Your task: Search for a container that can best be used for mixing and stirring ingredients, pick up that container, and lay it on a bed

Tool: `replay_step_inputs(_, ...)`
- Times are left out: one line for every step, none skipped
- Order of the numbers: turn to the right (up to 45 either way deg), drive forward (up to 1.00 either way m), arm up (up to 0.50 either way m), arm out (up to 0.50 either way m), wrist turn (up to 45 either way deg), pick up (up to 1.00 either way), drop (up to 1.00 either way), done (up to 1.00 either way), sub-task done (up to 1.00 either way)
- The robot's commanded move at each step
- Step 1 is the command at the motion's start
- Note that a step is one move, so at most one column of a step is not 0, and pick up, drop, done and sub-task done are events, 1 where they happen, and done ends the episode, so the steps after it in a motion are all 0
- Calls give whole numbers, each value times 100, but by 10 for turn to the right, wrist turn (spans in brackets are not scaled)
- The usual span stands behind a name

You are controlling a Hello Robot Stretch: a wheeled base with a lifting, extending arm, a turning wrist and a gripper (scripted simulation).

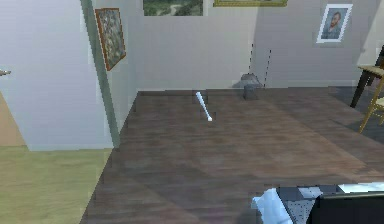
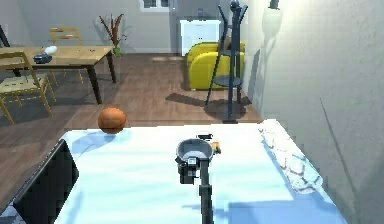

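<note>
Arm side view. Dark arm bar (image 2: 206,195) up from the bottom edge, ending in the end effector (image 2: 190,162) over the pale blue bed (image 2: 120,185). Grey round bowl (image 2: 195,150) right at the end effector's far end, bed cover directly behind it. Cannot tell whether bowl rests on the cover or hangs clear, so cannot tell whether the end effector holds anything. Wide or narrow likewise not readable.

Left of the end effector and slightly farther out: orange ball (image 2: 112,120) at the bed's far edge. Nearer than the end effector and well left: dark flat slab (image 2: 50,185), tilted, at the bed's edge. Right of the end effector: white crumpled cloth (image 2: 290,155) along the bed's side, next to a plain wall (image 2: 330,80).

Far beyond the end effector, across wood floor: dark coat stand (image 2: 235,55) almost straight out, yellow armchair (image 2: 212,65) just left of it, white cabinet (image 2: 198,35) behind both. Far out and well left: wooden desk (image 2: 75,58) with chairs (image 2: 22,88) around it, and a plant (image 2: 113,32) by the back wall.

Forward view, placing against the end effector not possible. White stick (image 1: 204,105) lying on dark floor, small grey thing (image 1: 248,85) by the far wall, framed pictures (image 1: 110,38) on the walls.
</note>
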Motion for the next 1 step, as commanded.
replay_step_inputs(0, 0, -32, 0, 0, 0, 0, 0, 0)
